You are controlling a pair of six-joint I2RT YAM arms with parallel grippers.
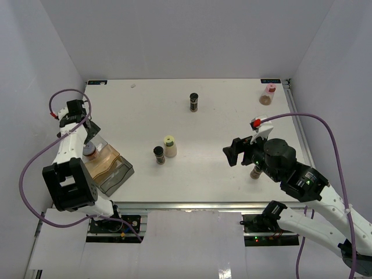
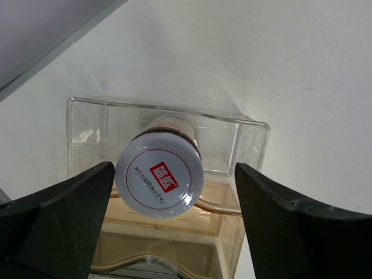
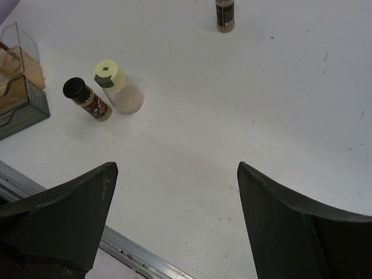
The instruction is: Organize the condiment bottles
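From above: left gripper [image 1: 88, 133] at the far end of the rack [image 1: 116, 174] by the left edge of the table [image 1: 221, 128], directly over a white-cap jar [image 1: 90, 151] standing in the clear compartment. Mid-table, black-cap jar [image 1: 158, 154] and yellow-cap jar [image 1: 170, 145] upright, just beside each other. Further back, a lone jar [image 1: 193, 102]; pink-cap jar [image 1: 268, 95] near the far right corner. Right gripper [image 1: 234, 154] spread open over bare table, a brown jar [image 1: 256, 172] close by its arm, partly hidden.

Left wrist: white-cap jar [image 2: 160, 180] seen cap-on, upright inside the rack [image 2: 250, 145], in its clear end compartment, amber compartment nearer. Left gripper [image 2: 174, 180] wide apart, fingers [image 2: 64, 215] either side of the cap with a clear gap only on the right, nothing held.

Right wrist: right gripper [image 3: 174, 174] wide apart, only table [image 3: 261, 87] between the fingers [image 3: 290, 226]. Ahead and left, black-cap jar [image 3: 87, 99] just beside yellow-cap jar [image 3: 116, 87]; lone jar [image 3: 224, 16] at the top edge; rack [image 3: 20, 87] at the left edge.
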